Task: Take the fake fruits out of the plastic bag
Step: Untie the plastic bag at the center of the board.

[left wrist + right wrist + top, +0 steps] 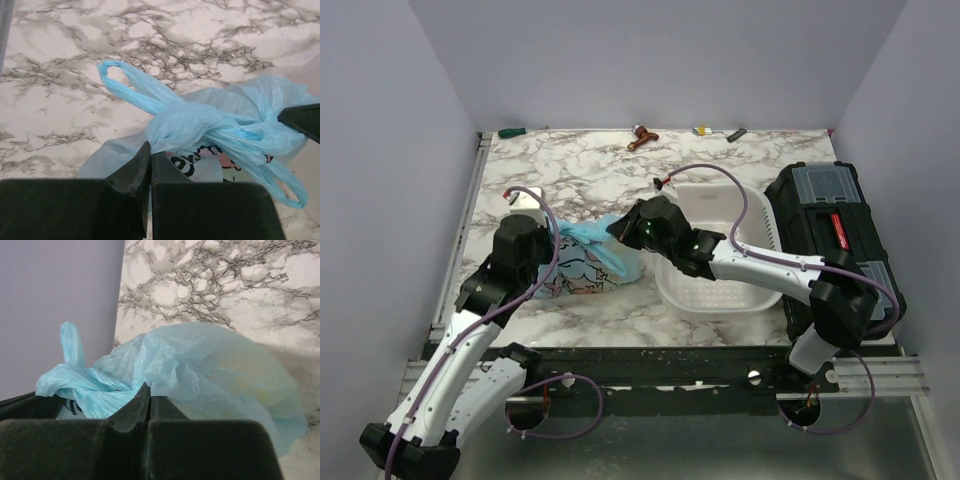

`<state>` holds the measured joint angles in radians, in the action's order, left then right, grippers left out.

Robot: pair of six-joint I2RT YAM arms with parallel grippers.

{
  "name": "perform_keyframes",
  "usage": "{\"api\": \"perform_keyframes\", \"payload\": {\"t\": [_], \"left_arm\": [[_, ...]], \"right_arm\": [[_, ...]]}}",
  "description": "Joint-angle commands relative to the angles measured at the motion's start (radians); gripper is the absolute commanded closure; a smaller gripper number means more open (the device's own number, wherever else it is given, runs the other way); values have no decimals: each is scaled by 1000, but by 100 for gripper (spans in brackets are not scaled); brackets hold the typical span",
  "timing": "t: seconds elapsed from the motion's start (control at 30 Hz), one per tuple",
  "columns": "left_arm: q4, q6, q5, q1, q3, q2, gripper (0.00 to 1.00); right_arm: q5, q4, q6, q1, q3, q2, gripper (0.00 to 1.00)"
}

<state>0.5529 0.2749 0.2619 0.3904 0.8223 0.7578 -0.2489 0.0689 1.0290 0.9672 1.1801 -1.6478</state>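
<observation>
The plastic bag is thin light-blue film with a pink-and-black cartoon print, lying on the marble table left of centre. Its handles are twisted into a knot. My left gripper is shut, pinching the film just below the knot, on the bag's left side. At the bag's right side, my right gripper is shut with a fold of the film between its tips. The fake fruits are hidden inside; only a faint yellowish shape shows through the film.
A white perforated basket stands right of the bag, under my right arm. Beyond it, a black toolbox fills the right edge. A green-handled screwdriver and other small tools lie along the far edge. Grey walls close in left and right.
</observation>
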Motion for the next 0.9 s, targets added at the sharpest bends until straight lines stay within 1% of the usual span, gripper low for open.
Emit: {"api": "perform_keyframes", "payload": {"t": [0.0,0.1,0.2,0.33,0.43,0.5,0.53,0.57,0.63,0.7,0.87], "left_arm": [[-41,43,213,-8,-19,-77,100],[-45,53,270,-11,-30,-119,100],[-68,49,274,-11,-55,-151,100],[-92,29,213,-10,-63,-150,100],[-84,23,168,-12,-44,-130,100],[-86,20,154,-12,-46,-123,100],[-84,19,150,-13,-46,-119,100],[-84,20,144,-12,-45,-117,100],[-85,20,130,-13,-47,-117,100],[-93,18,118,-13,-53,-121,100],[-94,15,67,-13,-40,-105,100]], "right_arm": [[61,23,-56,-43,-37,35,99],[113,48,-55,-77,-68,52,99],[144,71,-65,-95,-89,57,99],[228,51,-129,-94,-65,54,97],[243,33,-156,-94,-40,51,96],[280,3,-175,-93,-16,54,90],[281,-4,-188,-88,-10,60,85],[277,-2,-199,-80,-9,71,78],[257,6,-225,-57,-14,91,67],[220,-12,-247,-32,-8,104,57],[148,-93,-310,35,70,103,44]]}}
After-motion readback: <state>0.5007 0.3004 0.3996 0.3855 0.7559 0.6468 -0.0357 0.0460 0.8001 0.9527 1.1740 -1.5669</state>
